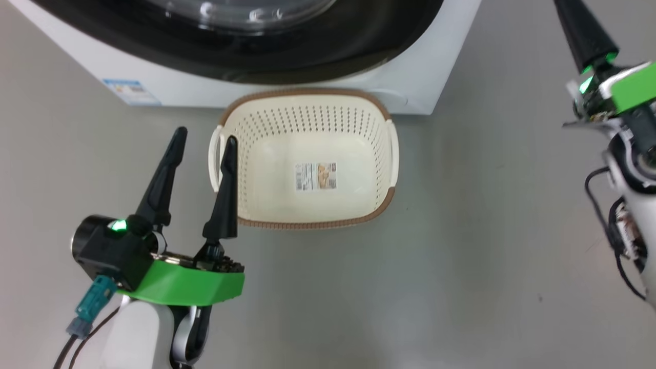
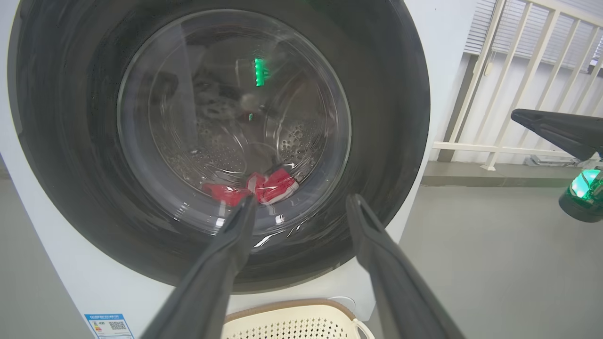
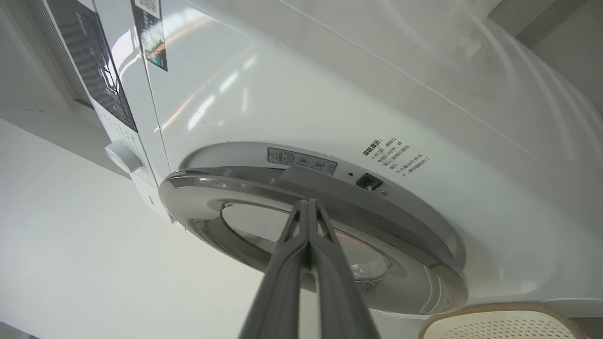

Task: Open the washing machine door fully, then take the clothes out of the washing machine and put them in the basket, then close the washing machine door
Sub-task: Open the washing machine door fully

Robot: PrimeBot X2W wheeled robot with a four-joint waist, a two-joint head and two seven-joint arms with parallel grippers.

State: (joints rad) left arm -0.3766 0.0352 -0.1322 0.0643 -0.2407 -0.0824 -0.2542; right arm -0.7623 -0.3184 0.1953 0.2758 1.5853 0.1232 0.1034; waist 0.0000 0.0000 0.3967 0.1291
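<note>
One washer (image 1: 179, 84), one door (image 2: 70, 141), one basket (image 1: 307, 224) with two handles (image 1: 214, 159) and one label (image 1: 315, 177), one left end effector (image 1: 205, 136), one right end effector (image 3: 308, 203), and one red clump of clothes (image 2: 273, 184), pieces uncountable.

The right end effector (image 3: 308, 203), fingers together, points at the glossy round washing machine door (image 3: 212, 197). A cream perforated basket (image 3: 499, 325) sits lower right.

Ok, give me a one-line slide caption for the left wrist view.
Open left gripper aimed at the washing machine door, red clothes showing through it.
</note>
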